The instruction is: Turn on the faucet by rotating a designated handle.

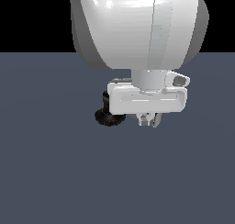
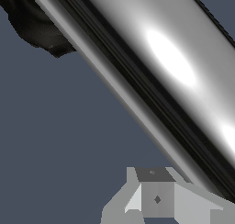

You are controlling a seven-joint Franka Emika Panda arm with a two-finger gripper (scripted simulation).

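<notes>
Chrome fills most of my wrist view: the handle point(image 2: 174, 67) runs as a shiny silver bar slantwise, right in front of my gripper point(image 2: 156, 200), so close that only one grey fingertip point(image 2: 157, 199) shows beside it. Whether my jaws are wide, narrow or touching the bar, I cannot tell. From the exterior view my gripper point(image 1: 149, 120) hangs low over the dark floor point(image 1: 55, 172), fingers pointing down, my white arm point(image 1: 137, 30) looming above. The faucet point(image 1: 109, 114) stands just beside my hand, toward the exterior view's left; its black ridged base point(image 1: 109, 118) rests on the floor, partly hidden behind my hand.
</notes>
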